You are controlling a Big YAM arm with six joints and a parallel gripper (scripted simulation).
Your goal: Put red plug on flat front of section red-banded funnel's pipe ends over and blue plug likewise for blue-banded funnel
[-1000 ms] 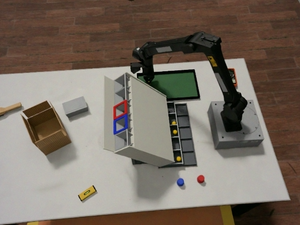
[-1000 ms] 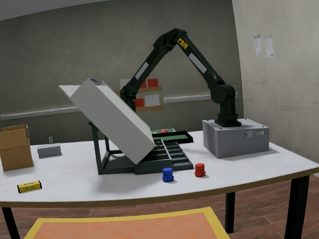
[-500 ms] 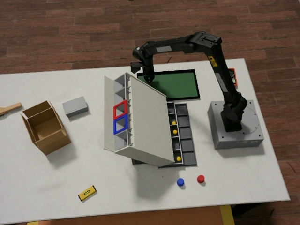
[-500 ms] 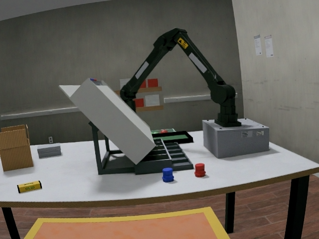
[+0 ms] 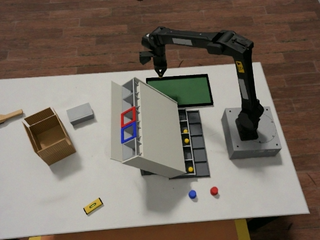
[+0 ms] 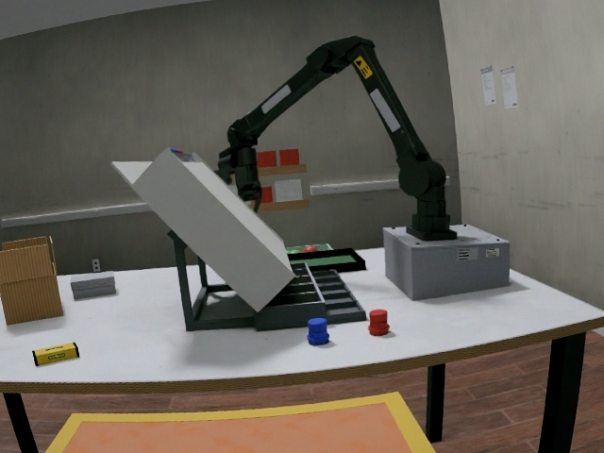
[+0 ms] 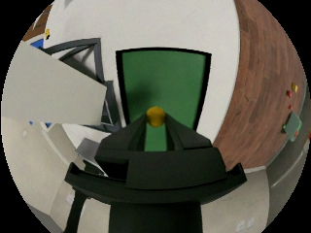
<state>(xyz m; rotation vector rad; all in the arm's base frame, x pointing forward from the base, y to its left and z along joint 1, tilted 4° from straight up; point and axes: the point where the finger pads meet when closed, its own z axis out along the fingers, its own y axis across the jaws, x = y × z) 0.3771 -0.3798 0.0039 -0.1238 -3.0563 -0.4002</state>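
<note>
My gripper (image 5: 160, 73) is shut on a yellow marble (image 7: 155, 116) and hangs above the far left corner of the green marble tray (image 5: 180, 90), beside the top end of the funnel row. The white sloped cover (image 5: 157, 131) hides the pipes. The red-banded funnel (image 5: 128, 116) and the blue-banded funnel (image 5: 128, 132) sit side by side in the row. Three yellow marbles lie in the back bins: two in neighbouring middle sections (image 5: 185, 130) (image 5: 186, 140) and one in the nearest end section (image 5: 190, 169). The red plug (image 5: 214, 190) and the blue plug (image 5: 192, 194) stand on the table in front of the sections.
An open cardboard box (image 5: 47, 135), a grey block (image 5: 79, 113) and a yellow spirit level (image 5: 93, 205) lie on the left. My grey base (image 5: 250, 133) stands at the right.
</note>
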